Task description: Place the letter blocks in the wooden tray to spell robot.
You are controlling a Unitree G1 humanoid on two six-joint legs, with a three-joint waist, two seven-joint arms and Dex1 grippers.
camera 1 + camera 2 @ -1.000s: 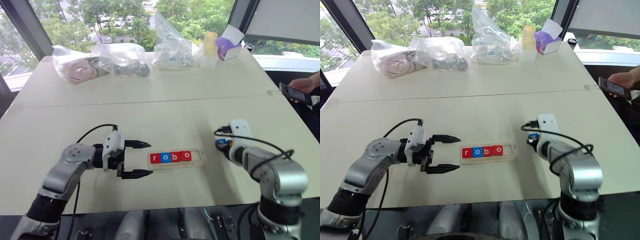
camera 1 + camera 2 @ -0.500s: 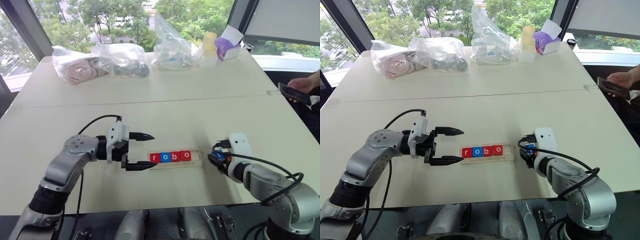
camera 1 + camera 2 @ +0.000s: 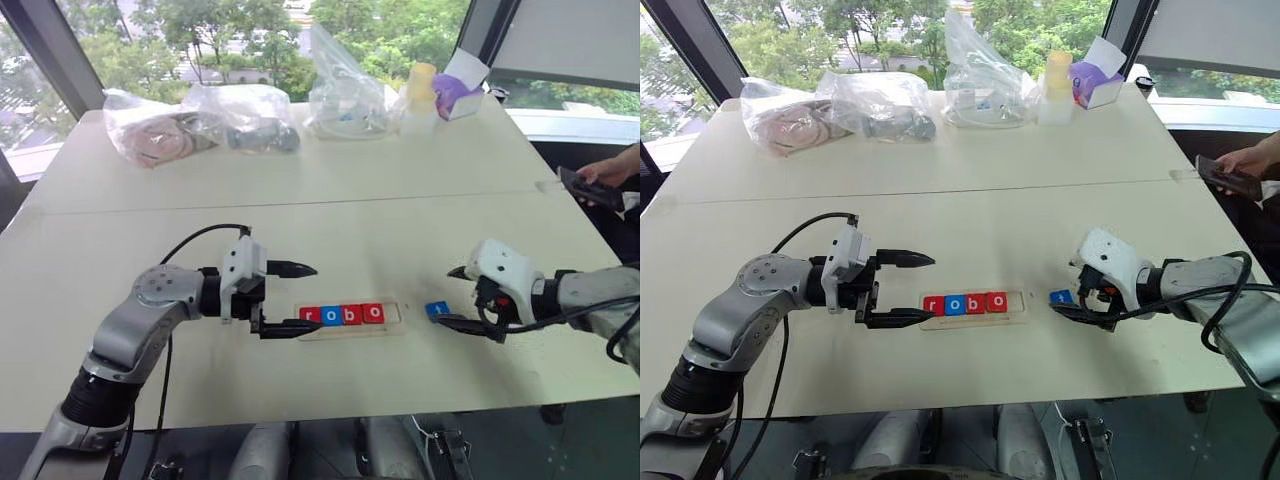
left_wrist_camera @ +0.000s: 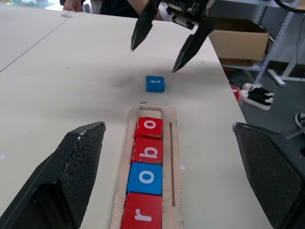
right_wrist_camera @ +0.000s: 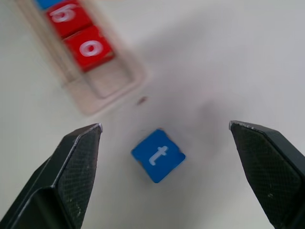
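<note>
With r, o, b, o seated in wooden tray [image 3: 392, 325], blue t block [image 3: 437, 310] lies loose on tabletop [image 3: 330, 220] at centre-right; last slot unfilled. Left gripper [image 3: 290, 299], right gripper [image 3: 462, 297]: jaws wide, empty.

The pale wooden tray [image 3: 392, 325] lies flat on the desk holding four blocks [image 3: 341, 315] in a row: red r, blue o, red b, red o. The blue t block [image 3: 437, 310] lies on the desk just beyond the tray's empty end.
</note>
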